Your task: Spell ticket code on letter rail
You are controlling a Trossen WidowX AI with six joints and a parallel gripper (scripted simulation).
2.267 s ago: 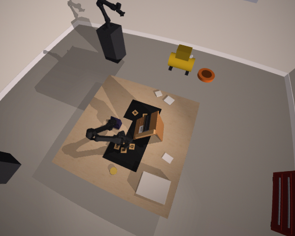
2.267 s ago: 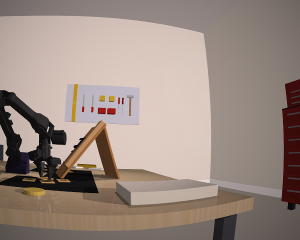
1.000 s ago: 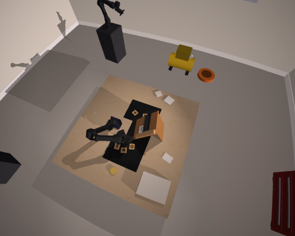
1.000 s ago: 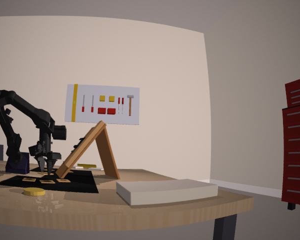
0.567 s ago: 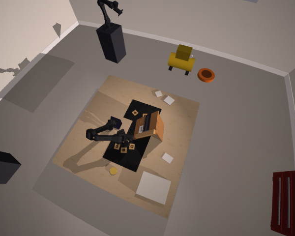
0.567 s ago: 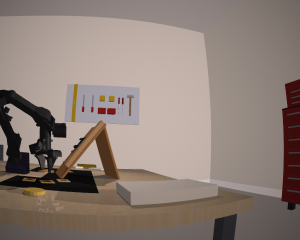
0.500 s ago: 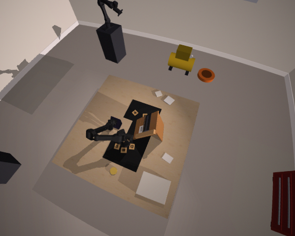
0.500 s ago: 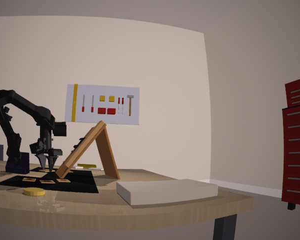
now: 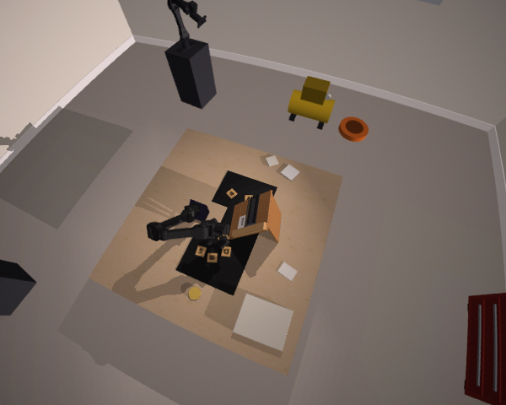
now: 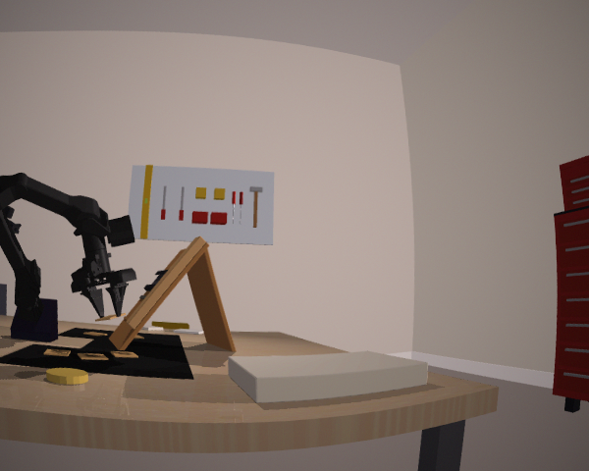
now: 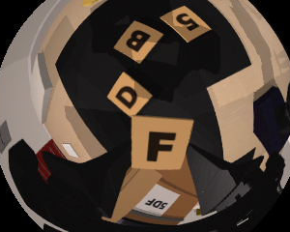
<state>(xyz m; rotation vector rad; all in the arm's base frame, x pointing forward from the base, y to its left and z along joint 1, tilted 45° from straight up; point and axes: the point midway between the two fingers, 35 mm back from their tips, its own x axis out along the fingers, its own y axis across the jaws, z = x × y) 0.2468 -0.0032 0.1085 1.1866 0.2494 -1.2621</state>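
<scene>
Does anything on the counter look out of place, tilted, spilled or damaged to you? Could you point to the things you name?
Nothing stands out: the board [image 9: 276, 213] [image 10: 211, 298] stands upright on its legs, the loose D tile [image 9: 225, 251] [image 10: 124, 354] [image 11: 130, 95] lies flat on the black mat [image 9: 227, 278] [image 10: 168, 362] [image 11: 82, 63], and I see no spill or damage.

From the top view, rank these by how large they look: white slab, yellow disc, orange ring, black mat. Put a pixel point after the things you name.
Largest to smallest:
1. black mat [image 9: 218, 278] [image 10: 157, 362]
2. white slab [image 9: 263, 321] [image 10: 330, 375]
3. orange ring [image 9: 353, 137]
4. yellow disc [image 9: 194, 293] [image 10: 67, 376]
</scene>
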